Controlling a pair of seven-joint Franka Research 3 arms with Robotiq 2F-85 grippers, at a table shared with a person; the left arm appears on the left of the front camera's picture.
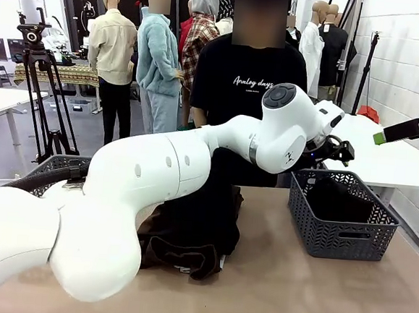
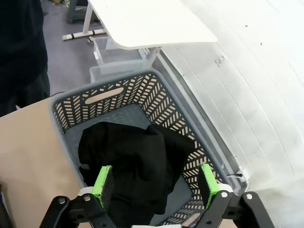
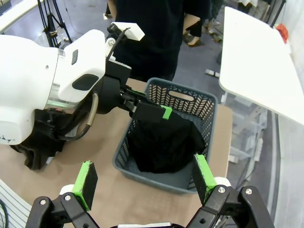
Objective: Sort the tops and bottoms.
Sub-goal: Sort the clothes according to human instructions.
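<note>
Left wrist view: I see my left tool (image 2: 155, 183) spread wide just above the grey mesh basket (image 2: 164, 107), the black bottoms (image 2: 133, 152) crumpled inside it. My right tool (image 3: 145, 178) hangs spread too. The dark brown bottoms (image 1: 175, 253) lie heaped on the bench (image 1: 294, 279).

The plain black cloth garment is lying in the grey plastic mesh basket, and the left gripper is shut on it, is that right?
Not quite. The plain black cloth garment does lie in the grey plastic mesh basket, but the left gripper is open: the left wrist view shows its green-padded fingers spread wide above the cloth, gripping nothing.
</note>
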